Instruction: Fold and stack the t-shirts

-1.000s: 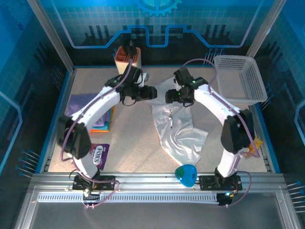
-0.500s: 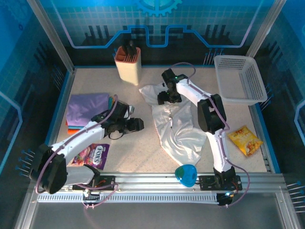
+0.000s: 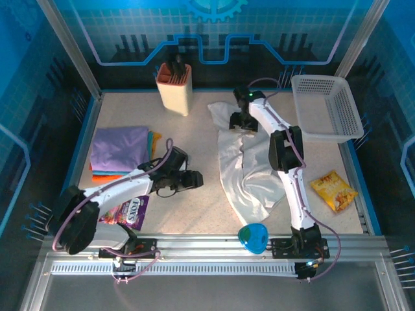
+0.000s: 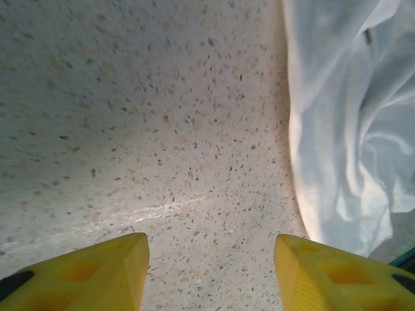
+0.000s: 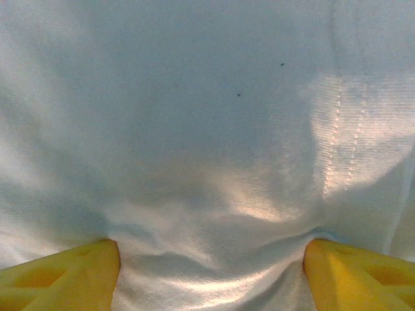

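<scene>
The white t-shirt (image 3: 249, 175) lies crumpled across the middle of the table, running from the back down toward the front. My right gripper (image 3: 238, 123) is pressed down on its far end. In the right wrist view its yellow fingers (image 5: 71, 272) stand wide apart, open, with white cloth (image 5: 214, 162) bulging between them. My left gripper (image 3: 193, 181) hovers low over bare table just left of the shirt, open (image 4: 211, 262) with nothing between its fingers; the shirt's edge (image 4: 343, 129) lies to its right. A folded lavender t-shirt (image 3: 120, 148) tops an orange-edged stack (image 3: 104, 176) at the left.
A purple snack packet (image 3: 128, 211) lies at the front left, under my left arm. A yellow snack bag (image 3: 333, 190) sits at the right. The white basket (image 3: 327, 107) stands at the back right, a beige holder (image 3: 175, 91) at the back. A blue object (image 3: 253, 237) rests by the front rail.
My left arm has swung from the back of the table down to the front left, now low beside the shirt. My right gripper has shifted back and right, and the shirt's far end moved with it.
</scene>
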